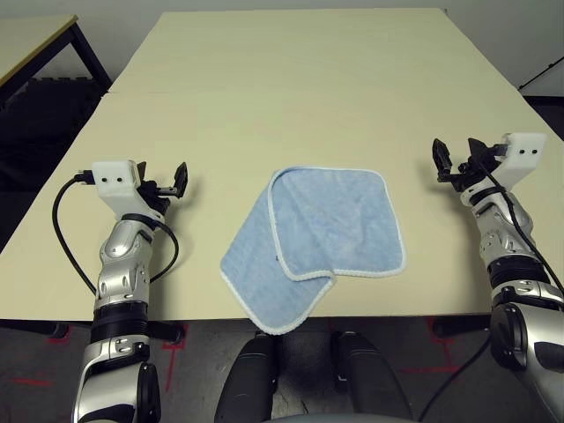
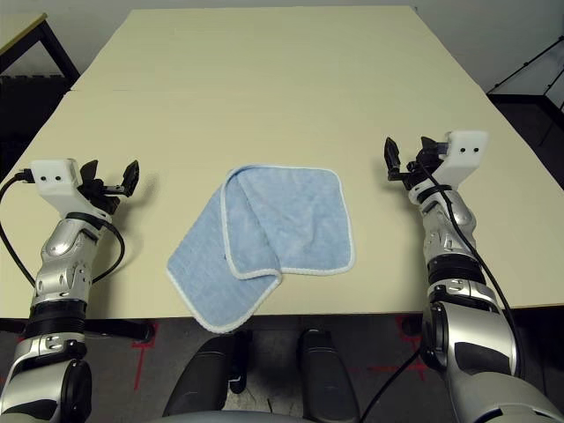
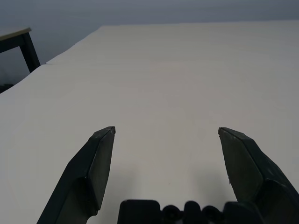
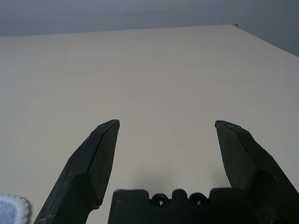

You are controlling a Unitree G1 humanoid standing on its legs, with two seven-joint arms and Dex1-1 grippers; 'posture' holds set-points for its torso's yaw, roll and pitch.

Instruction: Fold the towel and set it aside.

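Head stereo overhead; wrists table-level

You have a pale wooden table (image 1: 308,79) as the supporting surface. The light blue towel (image 1: 326,231) lies folded on it near the front edge, one lower corner overhanging that edge.

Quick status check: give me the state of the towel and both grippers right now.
towel: folded over once, unevenly, lying flat near the table's front edge, one corner overhanging.
left gripper: open, empty, left of the towel, not touching it.
right gripper: open, empty, right of the towel, not touching it.
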